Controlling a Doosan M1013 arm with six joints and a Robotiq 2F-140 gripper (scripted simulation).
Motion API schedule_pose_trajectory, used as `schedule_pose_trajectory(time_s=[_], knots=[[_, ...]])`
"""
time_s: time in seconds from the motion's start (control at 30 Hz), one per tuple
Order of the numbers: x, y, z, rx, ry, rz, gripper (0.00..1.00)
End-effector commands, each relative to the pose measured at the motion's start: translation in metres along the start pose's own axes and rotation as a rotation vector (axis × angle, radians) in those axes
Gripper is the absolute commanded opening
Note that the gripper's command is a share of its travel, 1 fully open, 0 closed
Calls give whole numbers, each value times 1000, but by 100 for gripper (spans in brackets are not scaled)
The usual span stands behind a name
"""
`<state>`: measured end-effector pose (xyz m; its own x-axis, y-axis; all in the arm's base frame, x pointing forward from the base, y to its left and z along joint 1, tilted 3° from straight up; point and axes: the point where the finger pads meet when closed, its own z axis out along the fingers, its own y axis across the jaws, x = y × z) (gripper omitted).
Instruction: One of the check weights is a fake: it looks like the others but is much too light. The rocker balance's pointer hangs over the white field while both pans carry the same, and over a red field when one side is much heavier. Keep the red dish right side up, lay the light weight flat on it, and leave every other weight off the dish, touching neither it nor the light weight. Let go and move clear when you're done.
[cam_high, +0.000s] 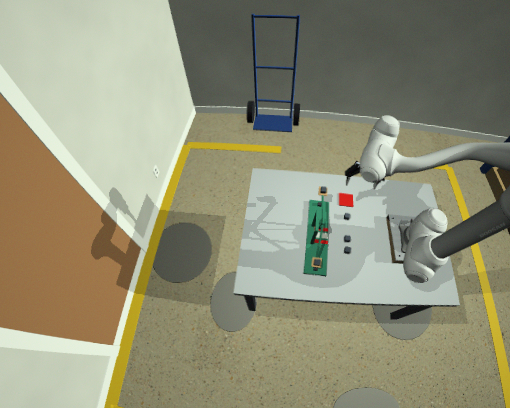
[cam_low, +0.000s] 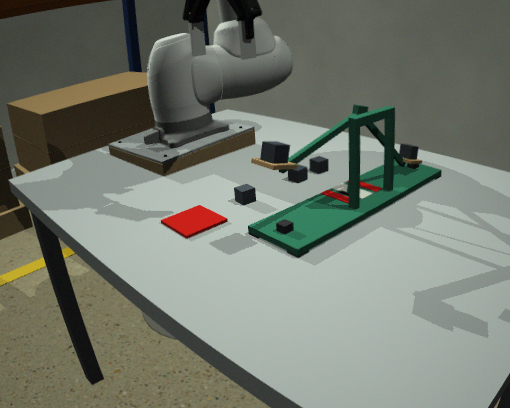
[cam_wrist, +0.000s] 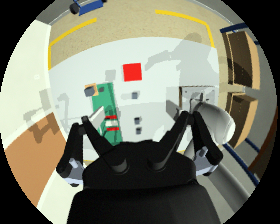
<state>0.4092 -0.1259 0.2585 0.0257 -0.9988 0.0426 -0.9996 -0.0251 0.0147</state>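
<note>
Three weights (cam_high: 347, 216) (cam_low: 245, 194) (cam_wrist: 135, 95) lie between the balance (cam_high: 309, 265) (cam_low: 320, 220) (cam_wrist: 103, 102) and the arm's base (cam_high: 396, 252) (cam_low: 165, 167) (cam_wrist: 183, 95), near the dish (cam_high: 346, 200) (cam_low: 194, 220) (cam_wrist: 132, 72).

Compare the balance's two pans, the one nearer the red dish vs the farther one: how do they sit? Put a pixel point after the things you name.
The near pan (cam_high: 320, 194) (cam_low: 265, 162) (cam_wrist: 95, 90) is raised; the far pan (cam_high: 313, 265) (cam_low: 414, 161) is low. From above, near pan shows past the green base's (cam_high: 308, 250) (cam_low: 320, 220) (cam_wrist: 101, 103) end, far pan over it. Both carry one dark cube.

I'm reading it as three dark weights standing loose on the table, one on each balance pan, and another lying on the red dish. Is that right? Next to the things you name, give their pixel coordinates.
Not quite: the red dish (cam_high: 346, 200) (cam_low: 194, 220) (cam_wrist: 132, 72) has no weight on it, as the exterior view shows. The three loose weights and one on each pan are right.
</note>
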Motion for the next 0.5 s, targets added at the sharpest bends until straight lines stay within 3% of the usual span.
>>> schedule_pose_trajectory(time_s=[0.0, 0.2, 0.47], knots=[[15, 0, 0, 0, -1, -1, 100], [37, 0, 0, 0, -1, -1, 100], [41, -2, 0, 0, -1, -1, 100]])
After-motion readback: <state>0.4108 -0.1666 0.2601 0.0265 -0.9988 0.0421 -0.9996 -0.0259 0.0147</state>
